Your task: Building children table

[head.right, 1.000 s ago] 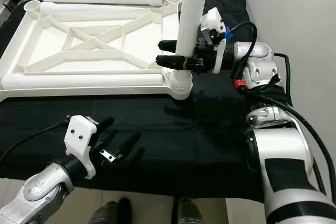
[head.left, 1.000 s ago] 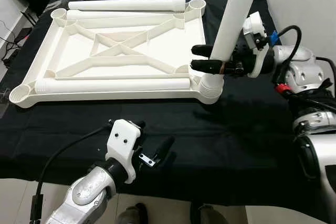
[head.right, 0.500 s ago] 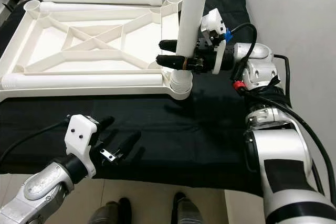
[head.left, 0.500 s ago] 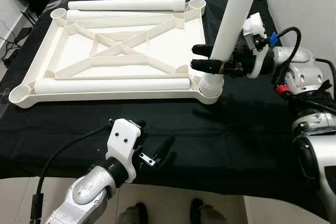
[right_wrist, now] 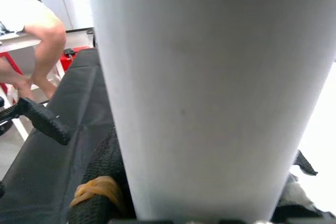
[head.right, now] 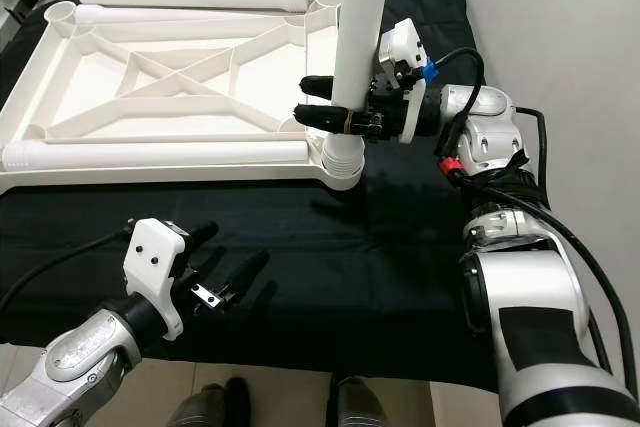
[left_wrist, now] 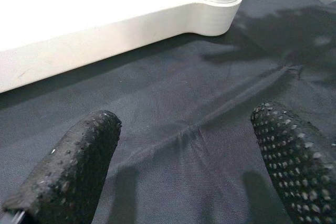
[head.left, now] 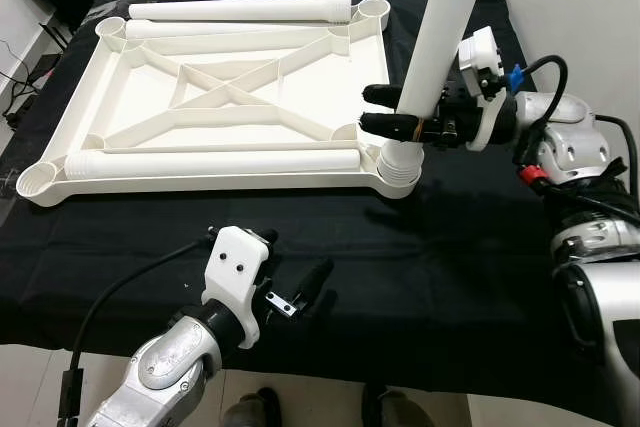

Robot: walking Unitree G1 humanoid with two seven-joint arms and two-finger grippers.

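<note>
A white plastic tabletop (head.left: 215,107) lies upside down on the black cloth, ribs up, with round sockets at its corners. A white table leg (head.left: 440,37) stands upright in the near right corner socket (head.left: 398,167). My right gripper (head.left: 385,110) is shut on this leg just above the socket; the leg (right_wrist: 210,93) looms close in the right wrist view. Three more legs lie flat: two (head.left: 240,9) along the far edge, one (head.left: 215,160) along the near edge. My left gripper (head.left: 295,292) hovers open over bare cloth near the front edge, its fingers (left_wrist: 68,166) apart.
The black cloth (head.left: 450,247) covers the work surface, whose front edge runs just below my left arm. A white wall (head.left: 580,7) stands at the right. A seated person's legs (right_wrist: 31,35) appear far off in the right wrist view. Dark shoes (head.left: 250,412) stand on the floor below.
The upright leg and my right gripper have shifted slightly to the left; the leg leans a little less. My left gripper has not moved.
</note>
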